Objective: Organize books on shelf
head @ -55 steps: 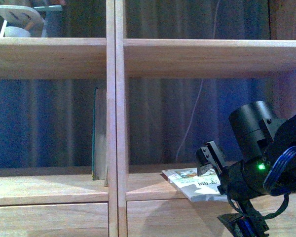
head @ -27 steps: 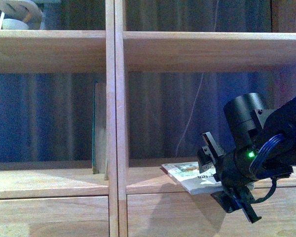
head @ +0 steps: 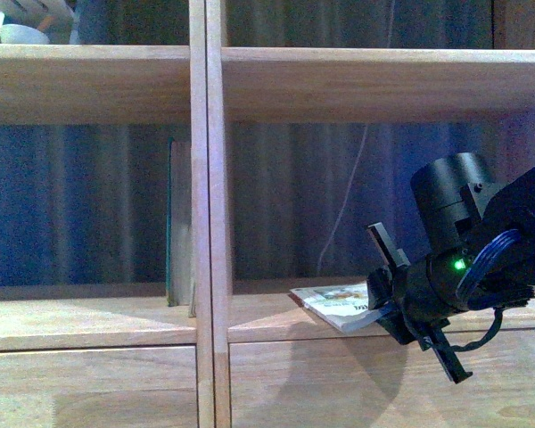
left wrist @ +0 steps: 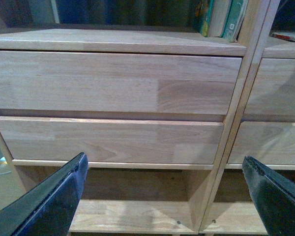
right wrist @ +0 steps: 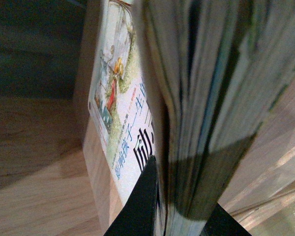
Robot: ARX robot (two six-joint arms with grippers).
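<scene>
Front view: a light-wood shelf [head: 366, 85] with an upright divider. In the left compartment a teal book [head: 172, 223] stands upright against the divider. In the right compartment a pale book [head: 332, 303] lies flat on the board, its near corner sticking out past the front edge. The right claw [head: 385, 301] is clenched on that corner, its black arm reaching in from the right.

Left wrist view: the left claw [left wrist: 163, 160] is spread wide, one black finger at each lower corner, touching nothing. Beyond it are two plain drawer fronts [left wrist: 108, 140] of the shelf [left wrist: 113, 42]. Above them show the foot of the teal book [left wrist: 233, 19] and an edge of the pale book [left wrist: 287, 35].

Right wrist view: the pale book [right wrist: 118, 108] fills the picture, printed cover and page edges up close. The right claw [right wrist: 182, 216] pinches its edge between two black fingers [right wrist: 142, 206], over the shelf board [right wrist: 34, 172]
</scene>
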